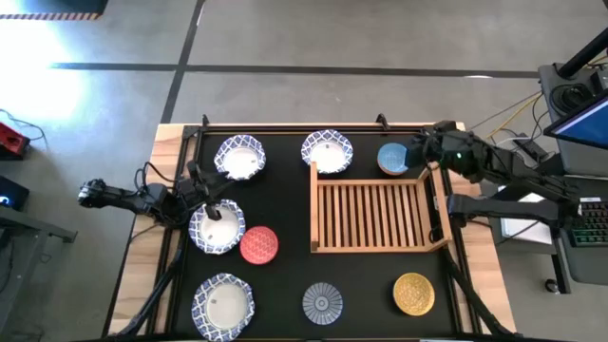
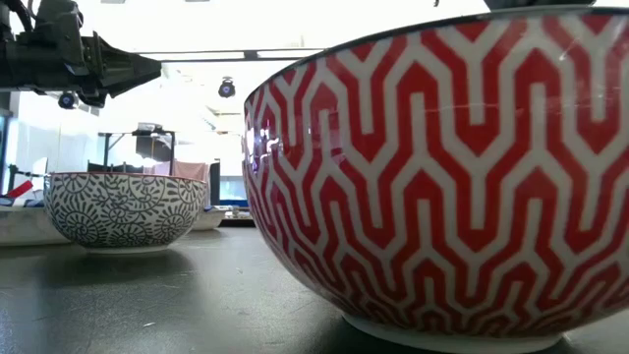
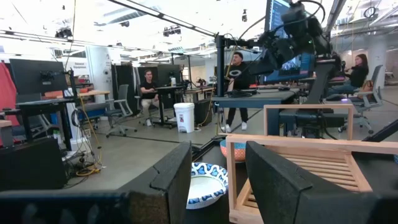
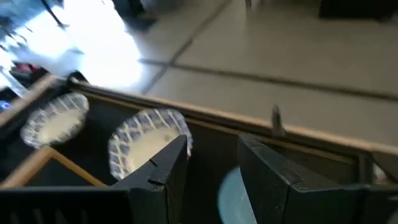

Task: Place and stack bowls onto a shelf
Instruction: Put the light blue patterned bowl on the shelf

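Bowls lie scattered around the bare light-wood slatted shelf (image 1: 378, 216), none placed yet. Right gripper (image 1: 415, 154), fingers parted and empty, hovers above the small round blue bowl (image 1: 391, 159) beside the shelf's far corner; left gripper (image 1: 211, 204), likewise parted, hangs over a blue-and-white patterned bowl (image 1: 217, 229). Next, seemingly: descend, clamp a rim.

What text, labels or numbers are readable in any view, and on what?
None readable.
White sign on a pillar behind the desks, left wrist view: lettering too small to read.
Monitor at the right edge of the high view: content not legible.
Bowls and shelf: patterns only, no text.
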